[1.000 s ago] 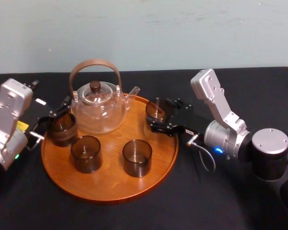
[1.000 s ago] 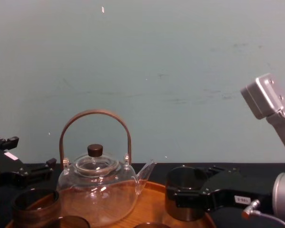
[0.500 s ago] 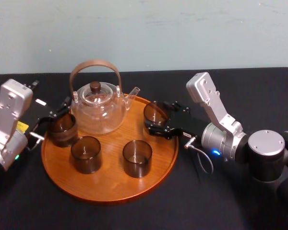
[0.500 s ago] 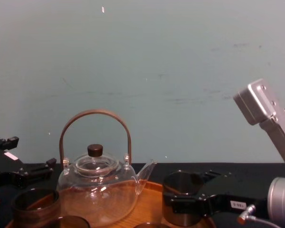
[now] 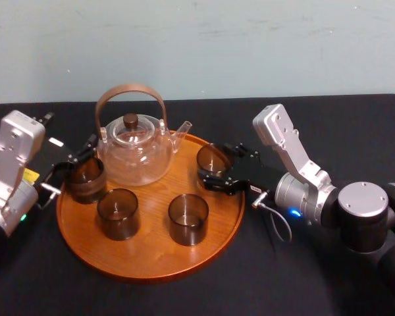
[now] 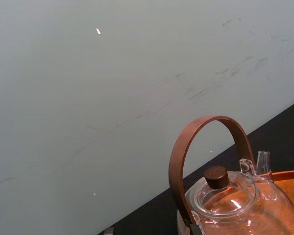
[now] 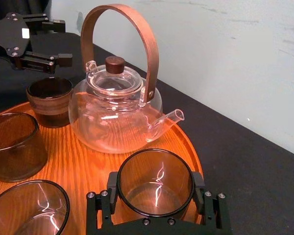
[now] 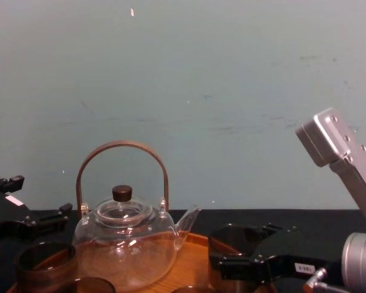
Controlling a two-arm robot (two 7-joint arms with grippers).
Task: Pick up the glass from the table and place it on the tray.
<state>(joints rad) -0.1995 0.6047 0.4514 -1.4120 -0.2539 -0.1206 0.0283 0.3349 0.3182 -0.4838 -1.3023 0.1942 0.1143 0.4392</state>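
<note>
Fingers (image 7: 111,188) of the right gripper (image 5: 217,172) clasp the smoky glass (image 7: 156,182) low over the tray (image 5: 151,260) at its right rear, beside the glass teapot (image 5: 133,151) and clear of the other cups (image 5: 187,217) for setting down, while the left gripper (image 5: 71,161) rests spread-fingered at its left edge.

Head camera looks down steeply onto the tray (image 5: 151,257); chest camera sits low, facing the wall (image 8: 232,91) past the teapot (image 8: 125,244). Right wrist camera hugs the glass (image 7: 156,182) close up; left wrist camera, tilted, catches teapot and wall. Teapot's in all four.
</note>
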